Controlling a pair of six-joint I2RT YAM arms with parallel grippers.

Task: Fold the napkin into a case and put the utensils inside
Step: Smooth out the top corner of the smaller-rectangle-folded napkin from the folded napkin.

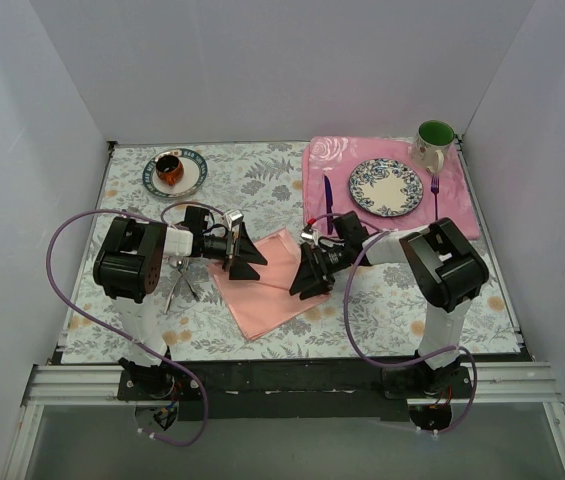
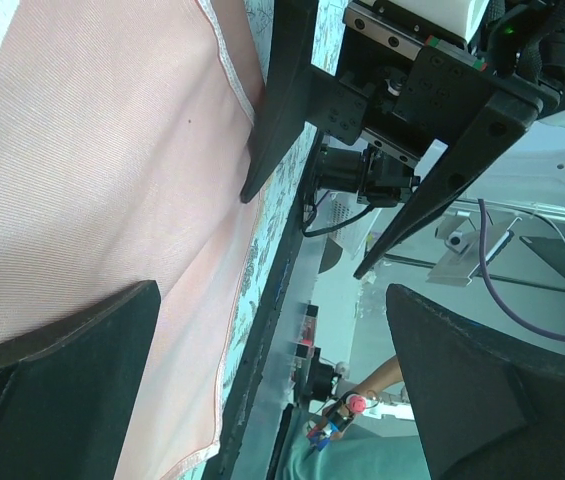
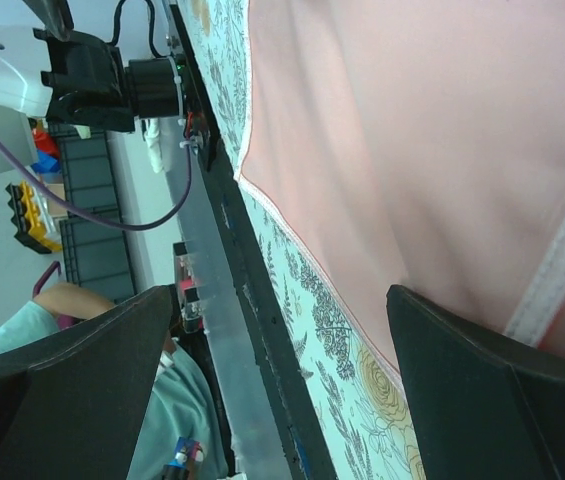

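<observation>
Salmon-pink square cloth napkin flat on the floral surface — left jaws and right jaws, spread apart, flank it, seemingly for folding.

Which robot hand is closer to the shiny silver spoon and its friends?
Left. The left gripper is at the napkin's left edge, just right of the silver utensils. The right gripper is across the napkin at its right edge, farther away.
</observation>
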